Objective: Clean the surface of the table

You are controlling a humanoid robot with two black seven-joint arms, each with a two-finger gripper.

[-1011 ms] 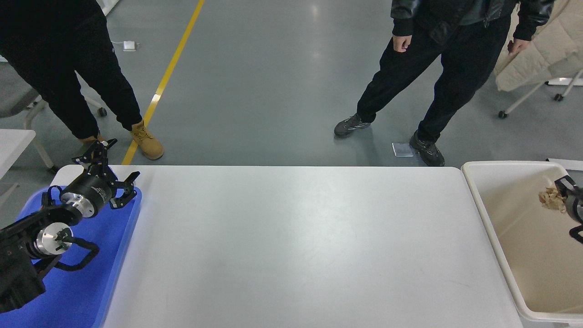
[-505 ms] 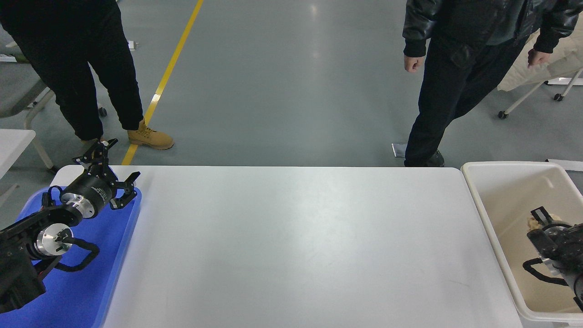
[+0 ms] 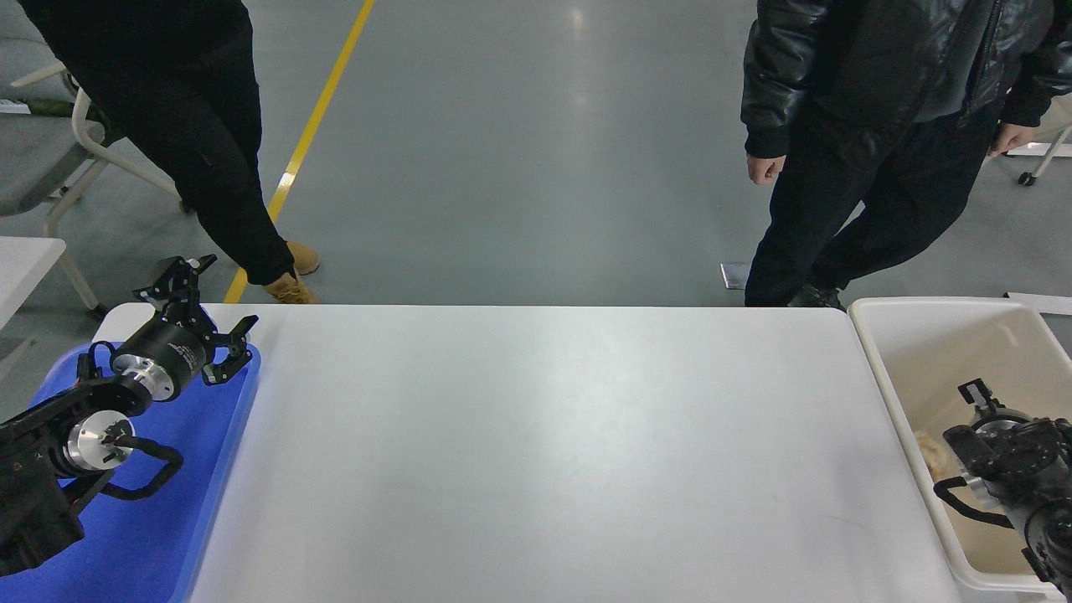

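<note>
The table surface (image 3: 544, 452) is a wide white top with nothing lying on it. My left gripper (image 3: 209, 310) is open and empty, parked over the far end of the blue tray (image 3: 151, 536) at the lower left. My right gripper (image 3: 984, 410) is at the lower right, inside the cream bin (image 3: 888, 377), seen from behind. A crumpled beige wad (image 3: 930, 445) lies on the bin's floor just left of the right arm, partly hidden by it.
Two people in black stand at the table's far side, one at the upper left (image 3: 209, 126) and one at the upper right (image 3: 871, 126) near the bin's far corner. A grey chair (image 3: 50, 151) and a small white table (image 3: 25, 260) stand at the left.
My right arm has pulled back toward the camera and lower in the bin. The beige wad that was at its tip now lies on the bin's floor. Both people stepped closer.
</note>
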